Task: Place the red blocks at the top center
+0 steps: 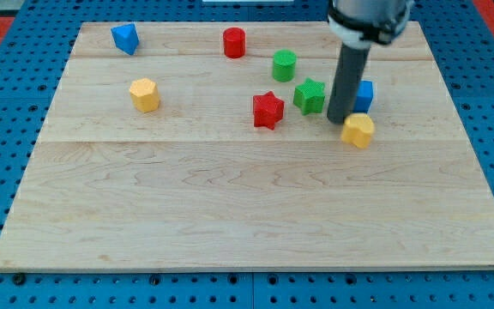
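Note:
A red cylinder (234,42) stands near the view's top centre of the wooden board (230,215). A red star block (268,110) lies below and to the right of it, near the middle. My tip (339,119) rests on the board to the right of the red star, between a green star block (310,95) and a yellow block (358,130). The tip is apart from both red blocks.
A green cylinder (284,65) stands above the green star. A blue block (364,95) sits partly hidden behind the rod. A blue block (125,38) lies at the top left and a yellow hexagonal block (144,94) below it.

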Tool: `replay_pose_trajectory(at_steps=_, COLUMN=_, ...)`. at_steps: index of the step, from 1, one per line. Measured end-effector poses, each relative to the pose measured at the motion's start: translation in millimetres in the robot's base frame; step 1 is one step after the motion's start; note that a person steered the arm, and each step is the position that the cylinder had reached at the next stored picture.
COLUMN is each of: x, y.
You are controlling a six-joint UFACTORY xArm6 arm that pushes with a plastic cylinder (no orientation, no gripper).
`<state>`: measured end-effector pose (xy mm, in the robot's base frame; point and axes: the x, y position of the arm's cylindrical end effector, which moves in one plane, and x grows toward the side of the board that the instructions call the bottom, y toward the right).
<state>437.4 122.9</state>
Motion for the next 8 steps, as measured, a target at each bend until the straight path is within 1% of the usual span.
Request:
replay_pose_trajectory(at_steps=1, x=20.2, y=-46.2)
replay_pose_trajectory(at_steps=3, x=-70.1, y=-104.5)
replay_pose_trajectory(at_steps=4, x=-53.6, y=-112.9)
replay_pose_trajectory(at_steps=5, x=-39.7, y=-150.1)
replay_pose_trajectory(at_steps=6, x=-96.4, y=-150.5)
replay_pose_trajectory(at_steps=7, x=-97.9, y=-151.5)
replay_pose_trajectory(at_steps=8, x=-119.3, y=-153.7)
